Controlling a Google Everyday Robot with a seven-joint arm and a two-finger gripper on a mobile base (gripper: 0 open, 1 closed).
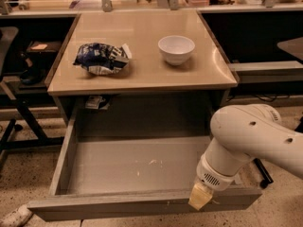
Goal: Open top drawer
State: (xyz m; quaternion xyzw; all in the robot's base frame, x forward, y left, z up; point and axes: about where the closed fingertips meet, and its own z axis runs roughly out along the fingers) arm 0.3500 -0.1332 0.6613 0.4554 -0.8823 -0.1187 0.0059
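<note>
- At the front wall of the top drawer [118, 167], near its right end: the gripper [200, 196], yellowish tip at the upper edge of that wall.
- The gripper is shut; not possible to tell whether anything is in its hold.
- Above and right of the gripper: the white arm [251, 136], covering part of the drawer's right side wall.
- Top drawer standing far out from under the tabletop, toward the camera.
- Inside the drawer: grey bottom with a few white flecks [152, 162] near the middle.
- On the beige tabletop [142, 74]: a white bowl [176, 48] right of centre, upright, plain white inside; a crumpled blue-and-white bag [102, 58] at left, well apart from the bowl.
- Below the tabletop at left: a small paper label [97, 101].
- Around: speckled floor [28, 174], dark benches behind.
</note>
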